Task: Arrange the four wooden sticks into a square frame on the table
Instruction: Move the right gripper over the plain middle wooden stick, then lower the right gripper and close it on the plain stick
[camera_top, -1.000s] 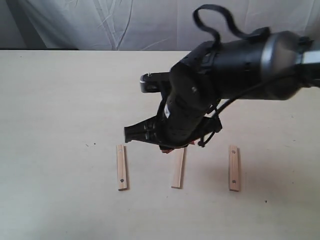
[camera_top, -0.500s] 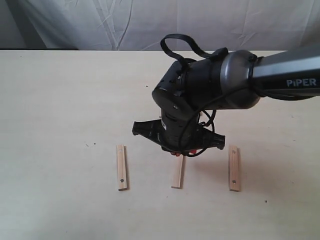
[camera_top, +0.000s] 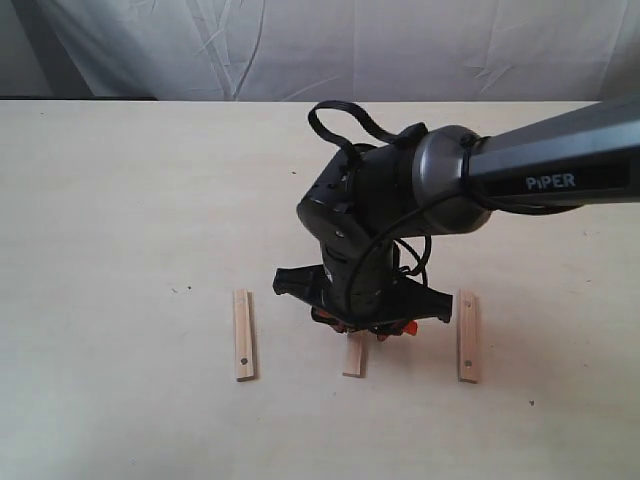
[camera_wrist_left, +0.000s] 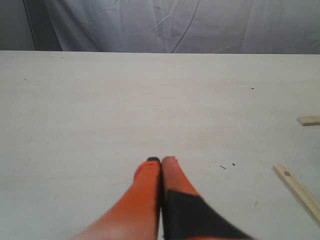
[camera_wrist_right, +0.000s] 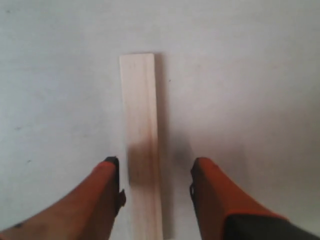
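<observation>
1. The desk (camera_top: 120, 200) shows no square yet.
2. The right tool (camera_wrist_right: 156, 166) is spread apart around the middle stick (camera_wrist_right: 140, 125), bottom center of the outside view.
3. The left tool (camera_wrist_left: 161, 162) is pinched together, holding nothing.
4. The left stick (camera_top: 244, 348) and right stick (camera_top: 467, 335) lie apart on either side, waiting.

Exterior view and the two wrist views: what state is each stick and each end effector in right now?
left end effector: shut, holding nothing.
right end effector: open, one finger on each side of the middle stick.
middle stick: lying flat, not clamped.
left stick: lying flat, free, apart from the others.
right stick: lying flat, free, apart from the others.
square frame: not yet formed.
</observation>
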